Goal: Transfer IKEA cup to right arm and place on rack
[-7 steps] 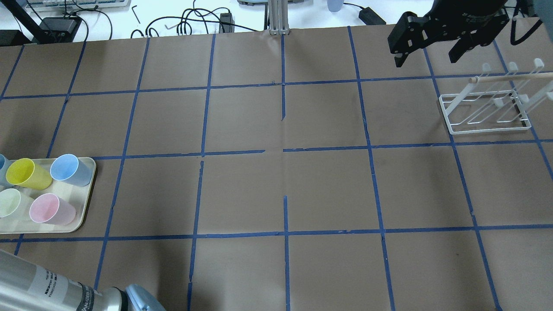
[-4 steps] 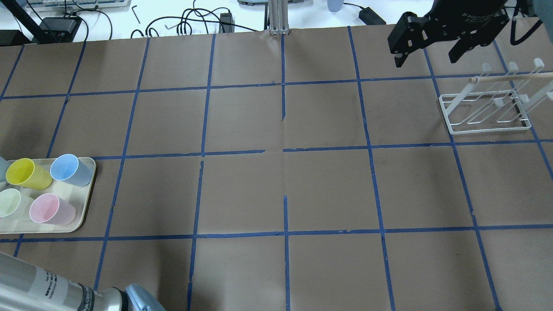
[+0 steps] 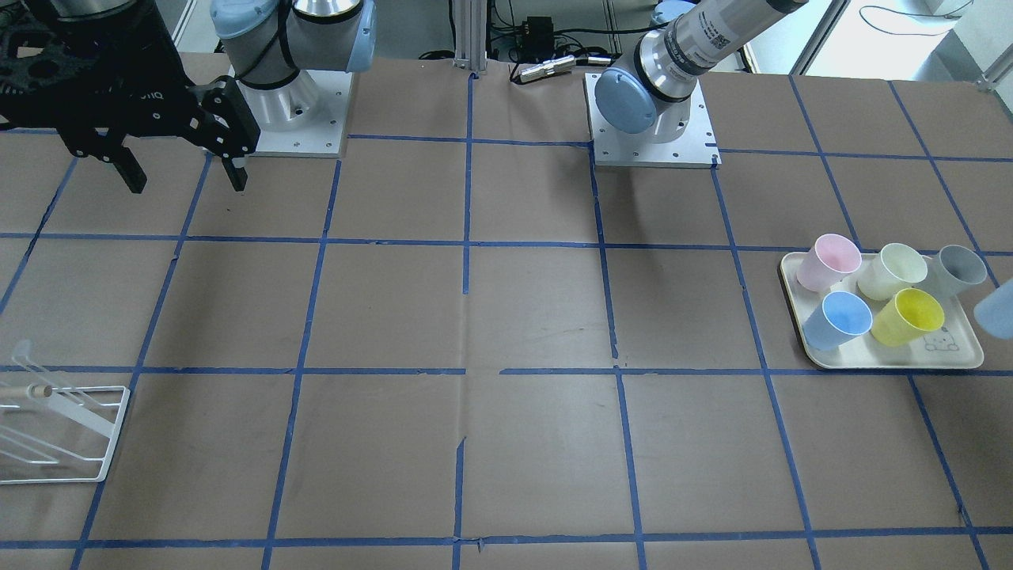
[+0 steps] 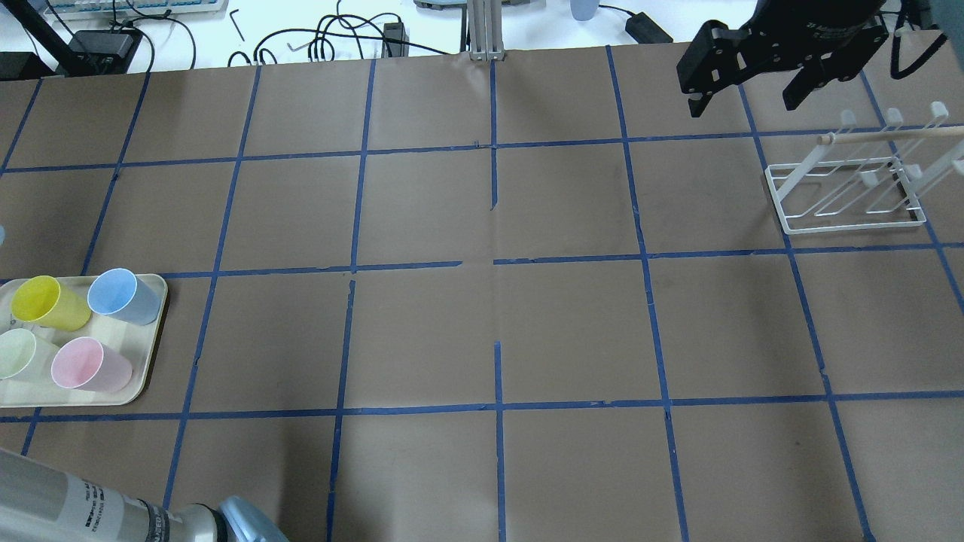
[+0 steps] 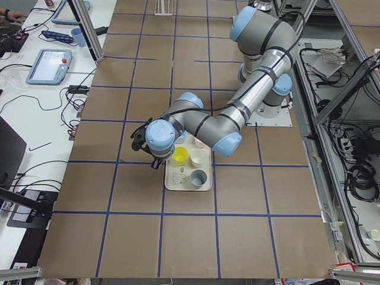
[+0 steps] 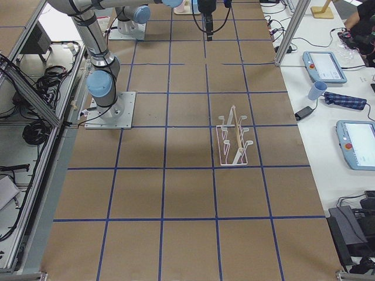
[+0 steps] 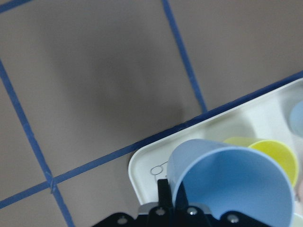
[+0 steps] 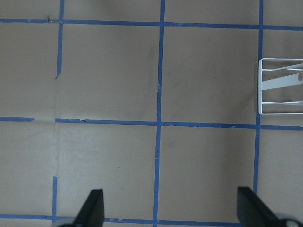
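My left gripper (image 5: 144, 142) is shut on the IKEA cup (image 7: 232, 184), a pale sky-blue tumbler held tilted above the corner of the tray (image 7: 142, 172). One finger (image 7: 164, 191) presses its wall. The cup shows at the right edge of the front-facing view (image 3: 999, 310). My right gripper (image 4: 742, 96) is open and empty, hanging high near the far table edge, left of the rack (image 4: 851, 181). It also shows in the front-facing view (image 3: 180, 176) and in its wrist view (image 8: 170, 213). The white wire rack (image 3: 55, 431) holds nothing.
The cream tray (image 3: 894, 362) holds a deeper blue cup (image 3: 840, 319), a yellow cup (image 3: 908, 317), a pink cup (image 3: 828, 261), a pale green cup (image 3: 892, 271) and a grey cup (image 3: 956, 269). Brown paper with blue tape lines covers the table between tray and rack.
The pale blue cup at the overhead view's left edge has left the tray's corner and moved up, almost out of view. The left arm's forearm shifted slightly. The right arm is still.
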